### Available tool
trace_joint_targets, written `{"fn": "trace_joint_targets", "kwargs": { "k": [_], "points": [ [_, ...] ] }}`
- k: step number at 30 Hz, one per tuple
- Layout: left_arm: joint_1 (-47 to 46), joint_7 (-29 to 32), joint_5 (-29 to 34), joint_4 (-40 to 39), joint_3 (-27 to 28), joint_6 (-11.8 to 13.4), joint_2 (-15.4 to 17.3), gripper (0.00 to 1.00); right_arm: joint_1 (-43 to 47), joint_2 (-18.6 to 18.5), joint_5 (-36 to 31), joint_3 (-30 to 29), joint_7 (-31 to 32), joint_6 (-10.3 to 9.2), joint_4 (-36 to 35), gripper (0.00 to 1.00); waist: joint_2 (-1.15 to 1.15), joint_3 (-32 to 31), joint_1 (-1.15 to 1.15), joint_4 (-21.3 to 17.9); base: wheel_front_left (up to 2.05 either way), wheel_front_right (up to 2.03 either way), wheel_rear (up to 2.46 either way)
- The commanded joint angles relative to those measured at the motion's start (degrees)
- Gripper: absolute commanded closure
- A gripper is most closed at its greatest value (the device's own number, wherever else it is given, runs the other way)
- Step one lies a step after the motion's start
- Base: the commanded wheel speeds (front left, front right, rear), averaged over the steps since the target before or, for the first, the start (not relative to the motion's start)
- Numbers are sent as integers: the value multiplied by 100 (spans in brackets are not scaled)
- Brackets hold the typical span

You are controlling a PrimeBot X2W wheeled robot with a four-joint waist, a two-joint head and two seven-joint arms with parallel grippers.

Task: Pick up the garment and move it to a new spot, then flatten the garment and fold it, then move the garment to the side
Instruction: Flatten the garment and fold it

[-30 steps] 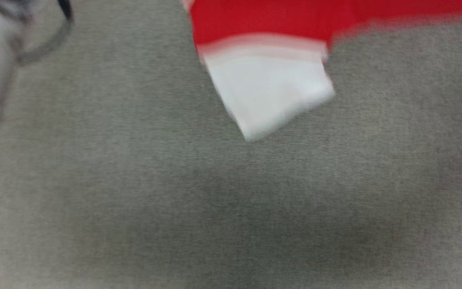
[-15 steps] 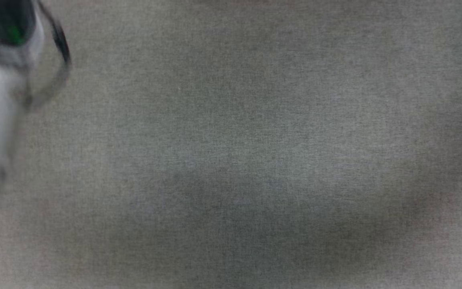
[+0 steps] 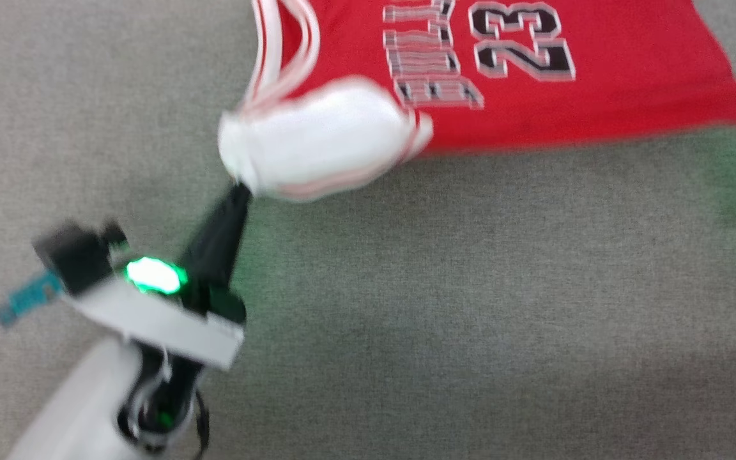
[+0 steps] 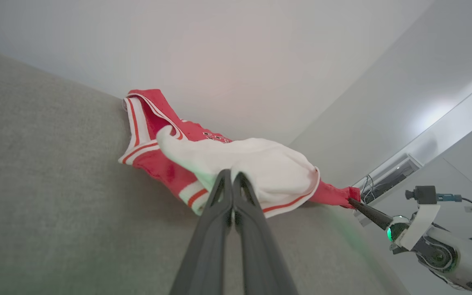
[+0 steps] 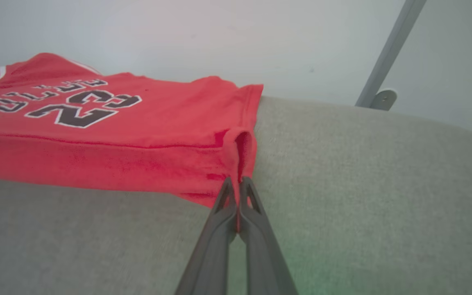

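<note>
Grey fabric surface (image 3: pixel 470 319) carries the jersey (image 3: pixel 623 96), lying lettering-up along the far edge next to the white wall (image 4: pixel 240 61). The white sleeve (image 3: pixel 317 137) is bunched up at the jersey's left end. The left gripper (image 4: pixel 232 182) has its fingers pinched together on that sleeve. The right gripper (image 5: pixel 236 186) is pinched on the red hem corner (image 5: pixel 240 151) at the opposite end.
</note>
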Motion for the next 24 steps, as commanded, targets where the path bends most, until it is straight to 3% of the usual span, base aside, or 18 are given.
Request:
{"fn": "trace_joint_targets", "kwargs": {
  "k": [1,12,20,24],
  "points": [
    [252,-25,94,-122,-18,17,52,100,248,-129,31,35,46,-13,-164,100,0,-181,0,44,0,0,0],
    [2057,-25,254,-1081,-132,17,534,100,2317,-827,166,-658,399,-12,-1711,100,0,-683,0,57,0,0,0],
    [3090,-24,272,-1597,-18,17,937,100,4197,-811,-195,-1918,846,-12,-2675,100,0,-888,0,6,0,0,0],
    [3219,-24,350,-1798,287,17,892,100,4836,-502,-580,-2773,1237,-12,-3275,100,0,-904,0,10,0,0,0]
  ]
}}
